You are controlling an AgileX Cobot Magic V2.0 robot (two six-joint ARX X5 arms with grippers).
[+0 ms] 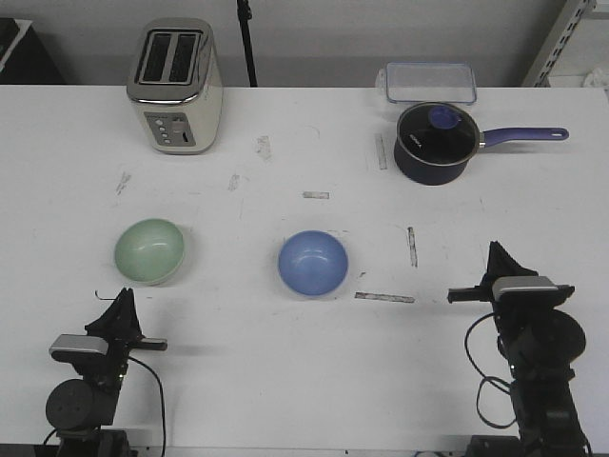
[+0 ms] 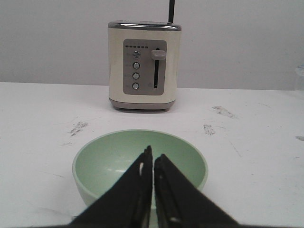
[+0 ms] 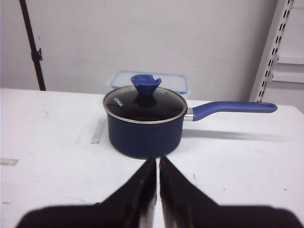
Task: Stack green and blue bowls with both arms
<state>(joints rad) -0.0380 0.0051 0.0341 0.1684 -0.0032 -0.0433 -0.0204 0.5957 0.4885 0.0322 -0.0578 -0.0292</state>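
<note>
Nearest the front camera we see both arms at the counter's [image 1: 304, 381] near edge, the left hand [image 1: 122, 297] at about 7 o'clock and the right hand [image 1: 496, 249] at about 4 o'clock. Our left hand [image 2: 153, 157] has its fingers narrowed to a thin slit with nothing between them, and its tips point at the green bowl [image 1: 149, 250], which sits just beyond it at roughly 9 o'clock from the counter's centre, upright and hollow side up. Directly past that bowl, at 11 o'clock, stands a cream toaster [image 1: 176, 86].

Moving rightward, the blue bowl [image 1: 313, 263] rests near the centre, well apart from the green one and from both hands.

At 1 o'clock sits a navy saucepan [image 1: 437, 141] with a glass lid, its handle pointing to 3 o'clock, and a clear container [image 1: 430, 82] lies just behind it. Our right hand [image 3: 157, 164] is likewise pinched to a narrow gap, gripping nothing, aimed at the saucepan.
</note>
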